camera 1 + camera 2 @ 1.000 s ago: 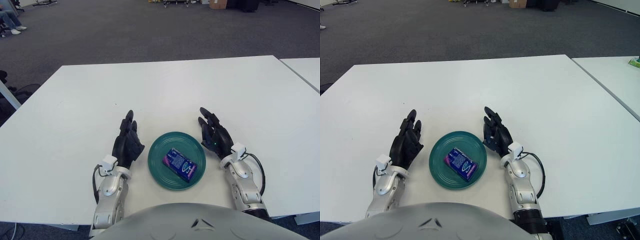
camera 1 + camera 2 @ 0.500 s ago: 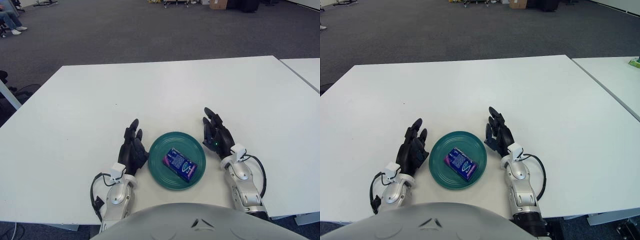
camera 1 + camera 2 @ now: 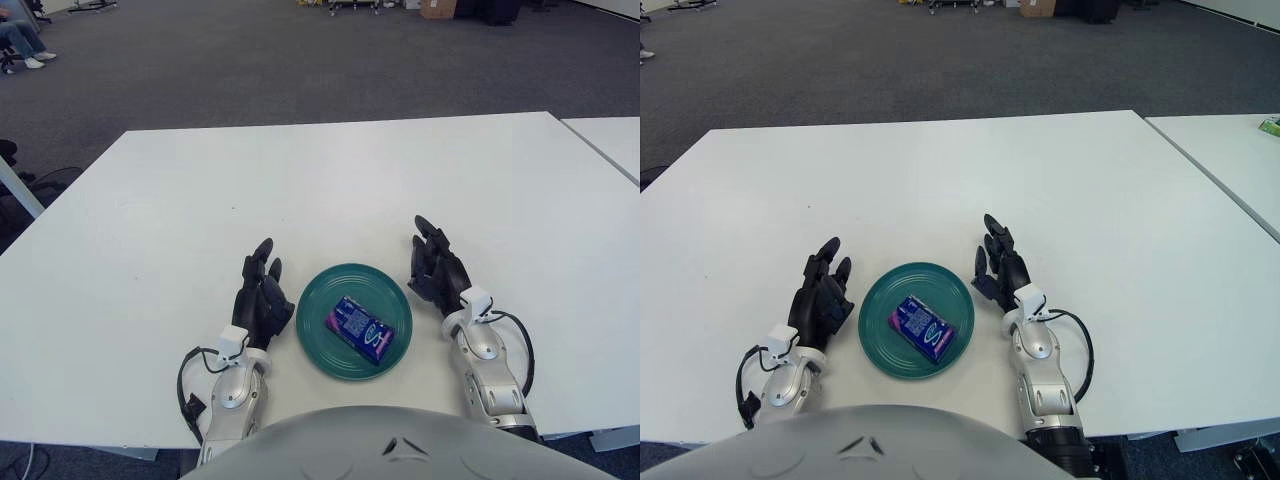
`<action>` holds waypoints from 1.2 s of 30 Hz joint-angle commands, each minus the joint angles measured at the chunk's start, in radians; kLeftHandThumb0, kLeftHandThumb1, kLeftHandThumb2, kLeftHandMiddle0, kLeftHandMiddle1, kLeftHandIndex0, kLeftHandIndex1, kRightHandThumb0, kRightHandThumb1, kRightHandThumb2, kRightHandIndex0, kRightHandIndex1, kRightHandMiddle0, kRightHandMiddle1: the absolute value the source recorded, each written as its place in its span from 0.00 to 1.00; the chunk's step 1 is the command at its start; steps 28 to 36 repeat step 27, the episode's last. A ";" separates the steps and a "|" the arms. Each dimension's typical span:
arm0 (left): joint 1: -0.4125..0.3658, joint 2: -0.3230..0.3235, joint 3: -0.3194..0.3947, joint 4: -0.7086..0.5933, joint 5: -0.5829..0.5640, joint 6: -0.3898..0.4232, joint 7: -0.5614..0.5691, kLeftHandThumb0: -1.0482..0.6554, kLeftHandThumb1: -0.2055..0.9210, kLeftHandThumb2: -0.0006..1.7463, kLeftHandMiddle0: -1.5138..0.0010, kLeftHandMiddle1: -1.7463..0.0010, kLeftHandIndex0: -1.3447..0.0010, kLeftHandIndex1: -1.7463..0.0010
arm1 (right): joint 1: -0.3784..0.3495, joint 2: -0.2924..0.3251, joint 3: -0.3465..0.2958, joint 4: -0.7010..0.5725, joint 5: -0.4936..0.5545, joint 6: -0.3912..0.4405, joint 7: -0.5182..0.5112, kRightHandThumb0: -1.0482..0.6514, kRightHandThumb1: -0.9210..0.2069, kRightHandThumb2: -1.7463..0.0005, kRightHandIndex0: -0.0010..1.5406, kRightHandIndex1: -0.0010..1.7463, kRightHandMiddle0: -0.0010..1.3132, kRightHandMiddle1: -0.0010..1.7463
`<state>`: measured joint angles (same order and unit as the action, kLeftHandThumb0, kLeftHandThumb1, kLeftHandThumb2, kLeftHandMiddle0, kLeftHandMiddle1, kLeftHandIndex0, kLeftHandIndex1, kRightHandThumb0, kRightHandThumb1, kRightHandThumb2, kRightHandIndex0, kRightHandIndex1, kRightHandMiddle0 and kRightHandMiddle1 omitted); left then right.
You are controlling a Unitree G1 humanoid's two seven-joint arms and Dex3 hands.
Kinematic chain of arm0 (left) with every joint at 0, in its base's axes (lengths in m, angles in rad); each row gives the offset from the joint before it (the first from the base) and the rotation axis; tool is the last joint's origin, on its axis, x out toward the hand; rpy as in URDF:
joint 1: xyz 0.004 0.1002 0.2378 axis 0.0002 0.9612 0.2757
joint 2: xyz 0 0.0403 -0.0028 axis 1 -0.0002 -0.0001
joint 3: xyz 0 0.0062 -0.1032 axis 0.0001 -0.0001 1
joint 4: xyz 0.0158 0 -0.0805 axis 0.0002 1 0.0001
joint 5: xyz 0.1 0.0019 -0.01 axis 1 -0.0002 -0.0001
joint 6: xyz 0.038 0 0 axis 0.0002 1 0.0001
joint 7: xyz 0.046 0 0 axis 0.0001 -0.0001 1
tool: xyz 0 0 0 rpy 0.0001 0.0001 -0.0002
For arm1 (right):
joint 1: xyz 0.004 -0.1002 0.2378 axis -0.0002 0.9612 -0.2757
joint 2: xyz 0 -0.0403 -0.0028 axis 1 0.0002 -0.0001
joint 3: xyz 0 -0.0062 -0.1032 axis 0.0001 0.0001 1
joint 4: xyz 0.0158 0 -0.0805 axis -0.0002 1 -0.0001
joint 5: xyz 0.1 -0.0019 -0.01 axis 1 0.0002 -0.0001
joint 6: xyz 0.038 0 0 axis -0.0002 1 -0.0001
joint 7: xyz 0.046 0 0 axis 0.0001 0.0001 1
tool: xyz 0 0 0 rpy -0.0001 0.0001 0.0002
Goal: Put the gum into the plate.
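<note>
Near the white surface's (image 3: 330, 170) front edge, blue-purple gum pack (image 3: 359, 328) lies diagonal in round teal plate (image 3: 317, 345), flanked by left hand (image 3: 262, 298) and right hand (image 3: 435, 270), both open, empty.

Black left hand (image 3: 262, 298) and right hand (image 3: 436, 272), silver forearms, seemingly black cables.

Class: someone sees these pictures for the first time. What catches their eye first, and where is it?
The green plate near the table's front edge, with the gum lying in it. Then the two black hands flanking it, fingers open: left hand at its left, right hand at its right.
</note>
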<state>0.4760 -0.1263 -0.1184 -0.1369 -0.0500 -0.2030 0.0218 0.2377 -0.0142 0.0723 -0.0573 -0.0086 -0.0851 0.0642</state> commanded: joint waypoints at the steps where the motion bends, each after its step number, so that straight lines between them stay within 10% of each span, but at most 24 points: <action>1: -0.020 -0.001 0.010 0.017 -0.011 0.000 -0.004 0.03 1.00 0.62 0.79 0.99 1.00 0.65 | 0.013 0.009 -0.001 -0.002 0.013 0.054 -0.005 0.30 0.00 0.41 0.05 0.00 0.00 0.13; 36: -0.076 0.013 0.028 -0.003 -0.006 0.034 0.014 0.05 1.00 0.61 0.81 1.00 1.00 0.69 | -0.003 -0.002 -0.016 0.002 0.014 0.093 -0.007 0.28 0.00 0.42 0.06 0.00 0.00 0.16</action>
